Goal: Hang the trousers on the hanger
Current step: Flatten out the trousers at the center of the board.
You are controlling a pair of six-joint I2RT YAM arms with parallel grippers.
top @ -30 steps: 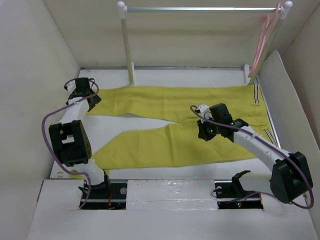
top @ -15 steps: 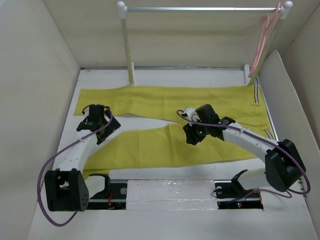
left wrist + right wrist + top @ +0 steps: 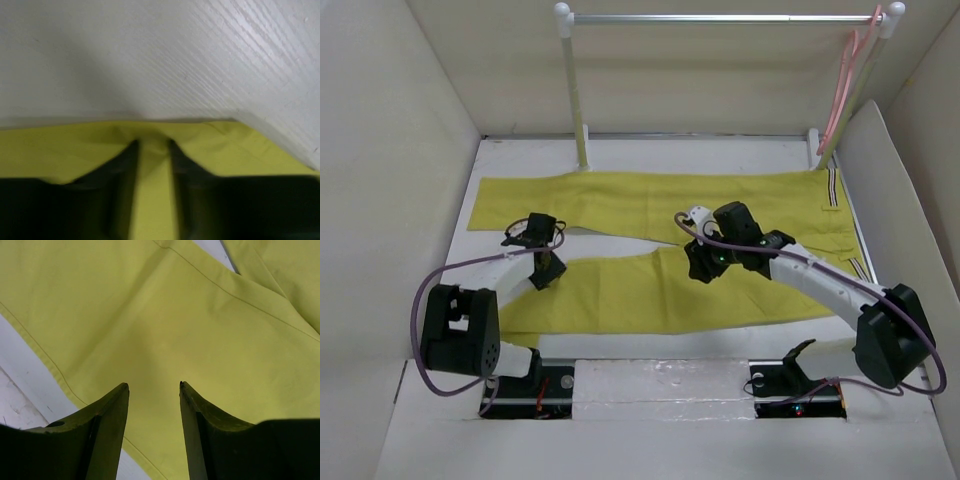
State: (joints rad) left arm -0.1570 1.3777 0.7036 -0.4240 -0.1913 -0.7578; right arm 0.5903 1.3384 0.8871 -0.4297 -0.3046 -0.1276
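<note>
Trousers (image 3: 650, 290) lie spread flat on the surface (image 3: 700, 150), both legs running leftward from the striped waistband, and nothing of them has been lifted yet. What has changed is your left arm. A second ago its jaws sat at the far hem of the rear leg; now they have swung in to the upper edge of the near leg, right where cloth meets bare surface. Your right jaws have only crept a little leftward.

So you have given up the hem and are setting up a hold on the near leg, probably to fold or gather it.

At the left jaws, a small puckered ridge of yellow cloth stands between the narrowly set fingertips (image 3: 131, 150), with the cloth's edge just ahead of them. The wrist view is blurred, so you cannot tell whether they have clamped.

The right jaws are partly open and grip nothing. Cloth fills the gap between them and beyond, with a seam ahead and the leg's edge off to their left.

The hanger (image 3: 845, 85) hangs well beyond both pairs of jaws, on the rail (image 3: 720, 17).
</note>
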